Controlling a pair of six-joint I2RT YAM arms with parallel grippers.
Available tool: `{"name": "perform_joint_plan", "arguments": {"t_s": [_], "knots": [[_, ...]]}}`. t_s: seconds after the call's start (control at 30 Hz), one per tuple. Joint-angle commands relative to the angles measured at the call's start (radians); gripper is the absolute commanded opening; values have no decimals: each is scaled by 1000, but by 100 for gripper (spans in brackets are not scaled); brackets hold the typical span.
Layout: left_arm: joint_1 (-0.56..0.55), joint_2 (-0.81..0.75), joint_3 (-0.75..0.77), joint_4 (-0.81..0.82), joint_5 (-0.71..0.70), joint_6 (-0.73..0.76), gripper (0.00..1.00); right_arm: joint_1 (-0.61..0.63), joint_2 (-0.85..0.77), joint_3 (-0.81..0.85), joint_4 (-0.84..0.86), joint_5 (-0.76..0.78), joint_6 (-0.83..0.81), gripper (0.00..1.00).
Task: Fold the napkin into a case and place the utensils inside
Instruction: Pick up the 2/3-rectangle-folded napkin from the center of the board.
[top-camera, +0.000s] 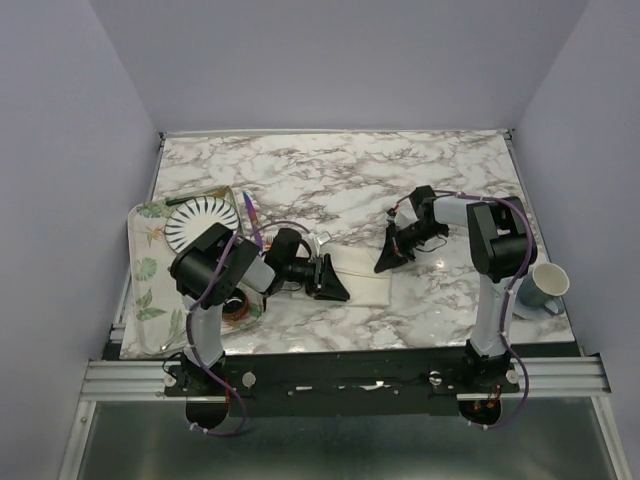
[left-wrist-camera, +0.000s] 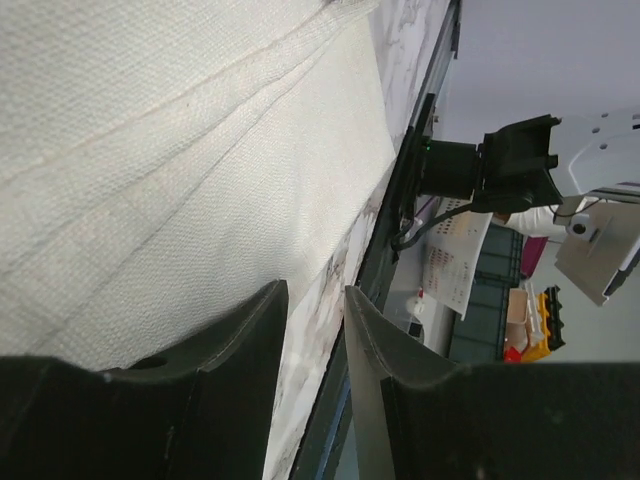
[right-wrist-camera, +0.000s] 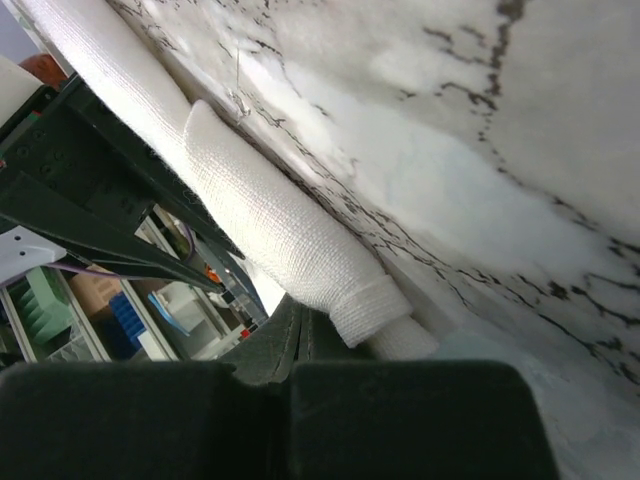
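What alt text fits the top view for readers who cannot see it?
Two robot arms reach to a folded cream napkin on a marble table, left gripper and right gripper at its ends. A tray with a striped plate sits left; a mug right.

Napkin (left-wrist-camera: 180, 170) is filling the upper left, creases running diagonally. Left gripper (left-wrist-camera: 312, 300) is sitting at bottom centre, jaws slightly apart, gap empty. Table edge (left-wrist-camera: 395, 215) is cutting across right of centre.
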Motion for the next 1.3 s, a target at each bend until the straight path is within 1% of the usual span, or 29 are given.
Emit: {"name": "perform_joint_plan", "arguments": {"t_s": [0.0, 0.07, 0.1, 0.13, 0.17, 0.2, 0.23, 0.27, 0.3, 0.33, 0.37, 0.4, 0.43, 0.47, 0.5, 0.53, 0.6, 0.63, 0.73, 0.77, 0.87, 0.9, 0.97, 1.1, 1.27], "knots": [[25, 61, -26, -60, -33, 58, 46, -6, 26, -42, 4, 218, -35, 1], [29, -32, -7, -108, -42, 98, 48, -4, 24, -45, 5, 218, -36, 1], [29, -78, -4, -166, -48, 118, 50, -4, 27, -43, 5, 219, -36, 1], [29, -180, 17, -212, -57, 200, 53, -3, 29, -42, 7, 221, -36, 1], [29, -234, 35, -288, -100, 264, 54, -1, 27, -42, 5, 221, -38, 1], [25, -288, 54, -442, -125, 344, 55, 0, 24, -40, 5, 225, -43, 1], [20, -386, 97, -540, -154, 430, 57, 2, 24, -39, 5, 227, -46, 1], [2, -429, 118, -630, -236, 616, 58, 4, 23, -37, 5, 228, -46, 1], [-15, -466, 135, -780, -275, 708, 59, 4, 23, -37, 5, 228, -49, 1], [-35, -527, 172, -857, -342, 793, 60, 5, 20, -37, 4, 230, -50, 1], [-78, -557, 180, -916, -405, 948, 61, 7, 20, -39, 4, 231, -52, 1], [-101, -583, 174, -980, -497, 1016, 61, 7, 18, -39, 5, 231, -53, 1], [-122, -638, 148, -1001, -554, 1090, 61, 8, 18, -39, 4, 235, -53, 1], [-150, -669, 125, -1001, -601, 1139, 61, 10, 21, -37, 4, 235, -55, 1], [-191, -696, 99, -989, -669, 1243, 61, 10, 21, -36, 2, 235, -56, 1], [-230, -732, 51, -982, -709, 1291, 62, 10, 23, -34, 2, 239, -56, 1], [-280, -746, 13, -946, -773, 1387, 62, 14, 26, -31, -2, 241, -58, 1], [-335, -744, -16, -927, -833, 1415, 62, 16, 26, -31, -4, 241, -59, 1], [-408, -711, -52, -834, -927, 1492, 62, 17, 29, -23, -16, 241, -70, 1], [-425, -695, -56, -811, -933, 1507, 61, 19, 30, -20, -19, 241, -72, 1], [-478, -640, -81, -728, -1010, 1569, 60, 20, 37, -13, -28, 242, -78, 1], [-489, -629, -89, -672, -1021, 1584, 60, 22, 40, -11, -30, 242, -78, 1], [-527, -593, -105, -633, -1059, 1625, 59, 22, 41, -8, -33, 241, -81, 1], [-566, -522, -119, -547, -1105, 1678, 56, 22, 47, 1, -45, 241, -89, 1], [-581, -438, -122, -495, -1145, 1739, 48, 23, 53, 6, -50, 236, -90, 1]]}}
